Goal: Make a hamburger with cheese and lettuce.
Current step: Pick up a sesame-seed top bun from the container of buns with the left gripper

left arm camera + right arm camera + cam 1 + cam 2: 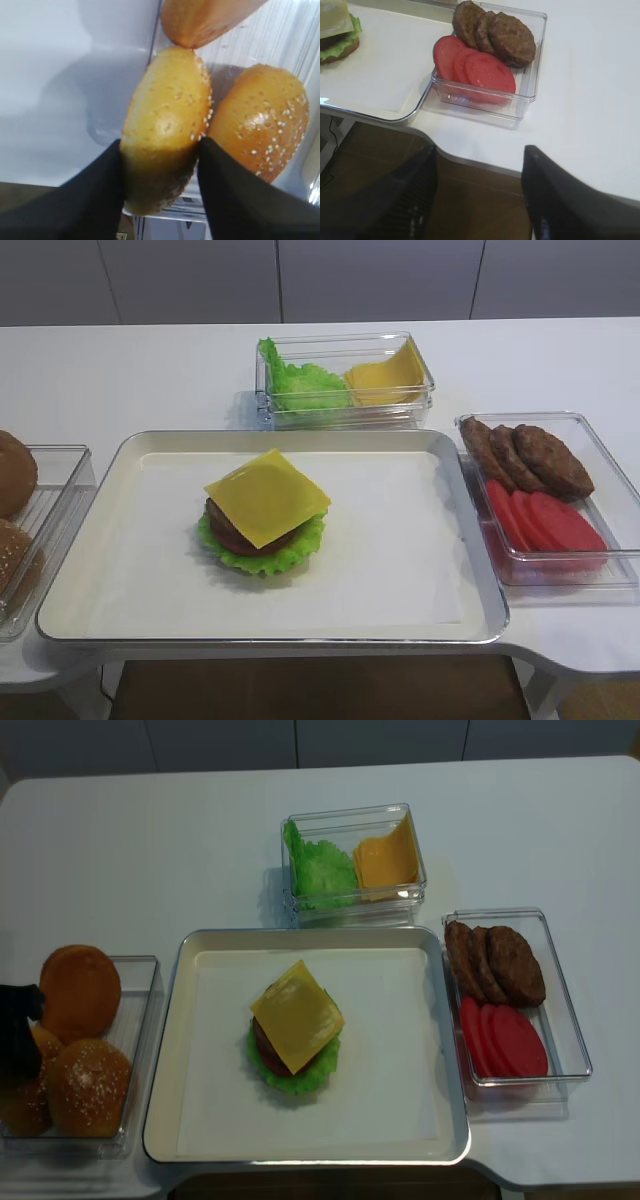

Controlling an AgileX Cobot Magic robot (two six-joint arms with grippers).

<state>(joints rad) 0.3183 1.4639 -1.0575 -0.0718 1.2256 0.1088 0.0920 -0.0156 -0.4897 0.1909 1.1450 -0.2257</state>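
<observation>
The hamburger (262, 525) sits in the middle of the metal tray (270, 638). It is a stack with a brown bun at the bottom, the ruffled green lettuce (262, 557) on that, then a red tomato slice, a brown patty, and the square yellow cheese (268, 495) on top, with no bun over it. In the left wrist view my left gripper (161, 145) is shut on a golden sesame bun (167, 105), one finger pressed on each side. That bun stands on edge in the clear bun box (140, 982), among other buns. My right gripper (481, 150) is open and holds nothing, low over the table's front edge.
A clear box (345, 405) behind the tray holds a heap of green leaves and yellow slices. Another clear box (608, 465) to the right of the tray holds brown patties (525, 455) and red tomato slices (545, 520). The bun box touches the tray's left side.
</observation>
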